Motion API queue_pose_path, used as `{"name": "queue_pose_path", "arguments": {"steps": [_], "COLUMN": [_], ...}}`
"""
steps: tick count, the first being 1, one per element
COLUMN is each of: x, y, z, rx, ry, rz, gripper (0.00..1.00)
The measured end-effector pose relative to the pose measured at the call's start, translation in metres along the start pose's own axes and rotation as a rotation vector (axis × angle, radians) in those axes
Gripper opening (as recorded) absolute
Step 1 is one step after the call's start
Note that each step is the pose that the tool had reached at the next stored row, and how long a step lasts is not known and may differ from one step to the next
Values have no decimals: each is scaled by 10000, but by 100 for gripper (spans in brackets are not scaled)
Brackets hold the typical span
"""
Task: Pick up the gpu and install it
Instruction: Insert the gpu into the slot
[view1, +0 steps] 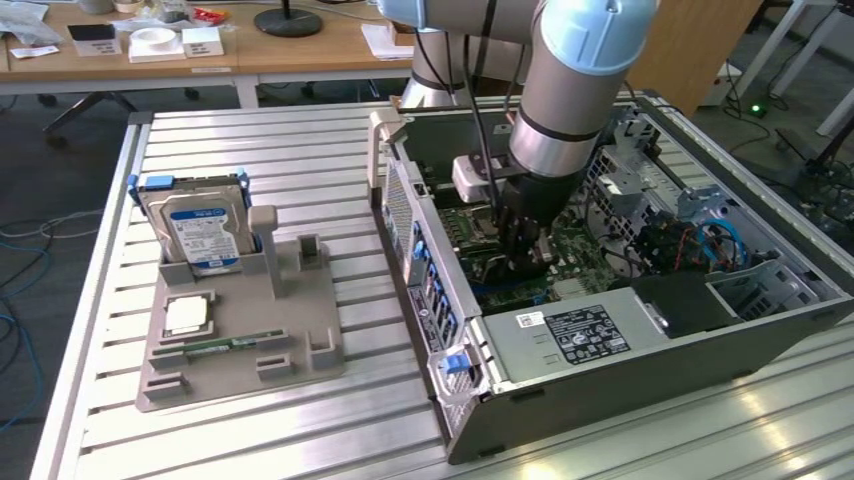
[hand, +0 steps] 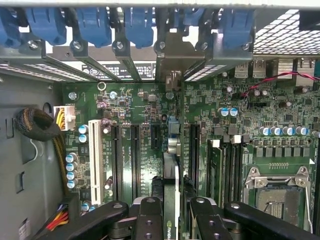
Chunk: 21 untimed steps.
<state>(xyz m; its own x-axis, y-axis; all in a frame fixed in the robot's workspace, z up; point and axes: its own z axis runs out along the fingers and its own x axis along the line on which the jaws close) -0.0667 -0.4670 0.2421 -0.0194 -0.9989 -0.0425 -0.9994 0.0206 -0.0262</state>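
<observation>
gpu (hand: 170, 200) is held edge-on between the claw's fingers, seen as a thin vertical card from the wrist view, its silver bracket (hand: 172, 62) up against the rear slot openings of the case. Gripper (hand: 170, 212) is closed down narrow on the card, 1 finger (hand: 148, 220) on each flat face, so the card hangs straight below the claw, not off to a side. Long axis of the card runs along the motherboard's expansion slots (hand: 136, 155), toward the blue slot latches (hand: 137, 25) at the back wall. It sits over the board between the black slots and the memory slots (hand: 227, 170); can't tell if its edge connector is already in a slot or just above it. Empty CPU socket (hand: 277, 187) is off to the far side. From the exterior view, the arm (view1: 567, 110) reaches down into the open computer case (view1: 667, 330), gripper (view1: 523, 262) low over the motherboard (view1: 574, 260). Outside the case, on the exterior view's left, the grey parts holder (view1: 240, 340) carries the hard drive (view1: 198, 228) standing upright, plus a memory stick (view1: 207, 347) lying flat and a square CPU in its seat; its other stands are empty. Judgement: card looks roughly aligned with a slot, mid-insertion step.
</observation>
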Motion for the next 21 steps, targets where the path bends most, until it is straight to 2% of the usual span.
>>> {"name": "queue_pose_path", "arguments": {"steps": [3,4,5,21], "x": [1,7,7,7], "y": [3,15,15,16], "z": [4,154,153,153], "rx": [-3,-1,-2,-1], "ry": [5,1,1,1], "rz": [1,2,2,2], "gripper": [26,26,99,99]}}
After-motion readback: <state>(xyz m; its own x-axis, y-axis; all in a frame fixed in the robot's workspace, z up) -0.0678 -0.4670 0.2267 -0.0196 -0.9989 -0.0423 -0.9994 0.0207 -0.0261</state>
